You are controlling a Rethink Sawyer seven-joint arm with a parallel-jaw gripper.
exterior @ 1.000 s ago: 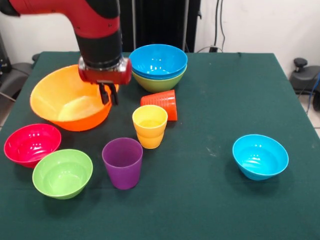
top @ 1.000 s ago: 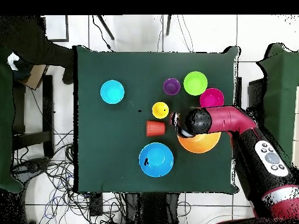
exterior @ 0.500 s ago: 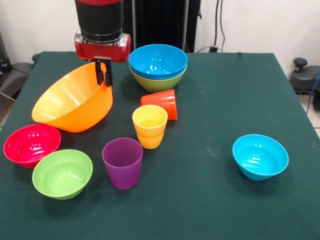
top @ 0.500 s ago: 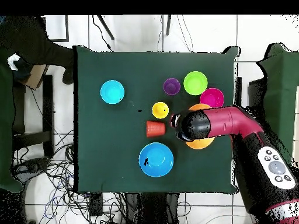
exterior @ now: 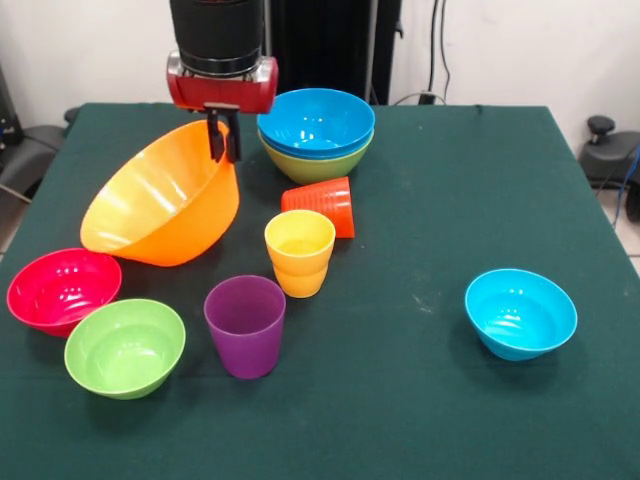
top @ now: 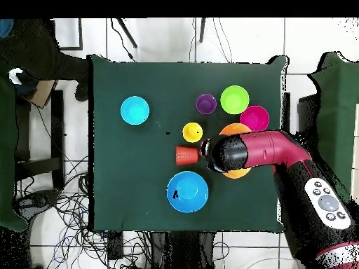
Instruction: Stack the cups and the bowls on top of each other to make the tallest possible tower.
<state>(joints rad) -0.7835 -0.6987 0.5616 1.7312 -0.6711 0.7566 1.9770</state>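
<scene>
Gripping the rim of the huge glossy orange-yellow plastic bowl (exterior: 160, 210), gripper (exterior: 222, 140) fingers pinch it; bowl rests tilted beside stacked blue-on-green bowls (exterior: 316, 135), toward the green tabletop's (exterior: 450, 180) far-left corner.

The robot's arm (exterior: 218, 35) enters at the top of the front frame as a thick black cylindrical wrist segment with a glossy surface. Below it sits a red collar edged with a thin silver band. From the collar hangs a small black gripper (exterior: 222, 138) with 2 narrow dark fingers (exterior: 214, 140). In the overhead frame, lower right, the arm is a bulky red shell with a black rounded end and a grey oval panel (top: 324, 202) carrying several small dark buttons.
</scene>
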